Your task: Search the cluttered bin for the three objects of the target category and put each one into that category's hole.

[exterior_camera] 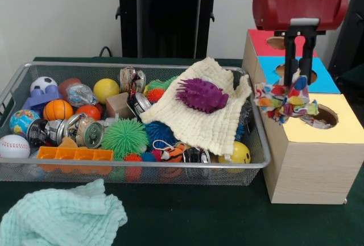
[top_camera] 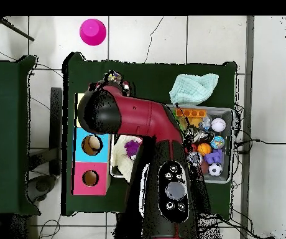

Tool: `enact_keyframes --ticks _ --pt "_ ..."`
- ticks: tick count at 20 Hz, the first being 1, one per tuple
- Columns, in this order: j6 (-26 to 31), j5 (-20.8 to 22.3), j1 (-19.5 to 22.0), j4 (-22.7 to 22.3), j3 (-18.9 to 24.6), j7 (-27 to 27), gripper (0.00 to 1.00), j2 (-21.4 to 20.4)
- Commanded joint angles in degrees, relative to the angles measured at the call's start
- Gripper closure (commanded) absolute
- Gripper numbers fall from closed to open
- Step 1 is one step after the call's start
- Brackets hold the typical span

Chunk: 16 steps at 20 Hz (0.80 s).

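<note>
Front view: the gripper (exterior_camera: 300, 64) hangs in front of the wooden box (exterior_camera: 310, 161), its two black fingers (exterior_camera: 289, 58) close together and pinching the top of a colourful patterned cloth (exterior_camera: 284, 101). The cloth dangles at the box's yellow section, higher than the yellow hole (exterior_camera: 321, 115) but not over it; its lower folds hang clear of the rim. Behind the yellow section lie a blue section (exterior_camera: 327, 81) and a red section (exterior_camera: 261, 38), each with its own hole. Beside the box stands the wire bin (exterior_camera: 259, 144), full of balls, cans and toys; a cream cloth (exterior_camera: 199, 118) lies on the pile with a purple spiky toy (exterior_camera: 202, 94) on it. A mint cloth (exterior_camera: 60, 215) lies on the table before the bin. No writing can be read.

Overhead view: the arm (top_camera: 139, 118) covers the box's yellow end and the gripper. The blue section (top_camera: 92, 145) and pink-red section (top_camera: 89, 178) show, as do the bin (top_camera: 229, 112) and mint cloth (top_camera: 194, 87). A pink cup (top_camera: 92, 31) stands on the floor.
</note>
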<state>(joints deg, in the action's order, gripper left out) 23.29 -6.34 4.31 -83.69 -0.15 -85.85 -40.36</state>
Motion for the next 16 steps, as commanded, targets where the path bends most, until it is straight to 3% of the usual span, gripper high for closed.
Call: enact_keyframes --ticks 1,7,16 --pt "1.4 -2.4 -0.3 -3.9 -0.3 -14.6 1.00 2.2" --pt "6.6 -5.2 -0.2 -3.8 0.0 -14.6 1.00 0.8" --pt "6.2 -6.2 -0.2 -4.3 -0.1 -13.0 1.00 0.5"
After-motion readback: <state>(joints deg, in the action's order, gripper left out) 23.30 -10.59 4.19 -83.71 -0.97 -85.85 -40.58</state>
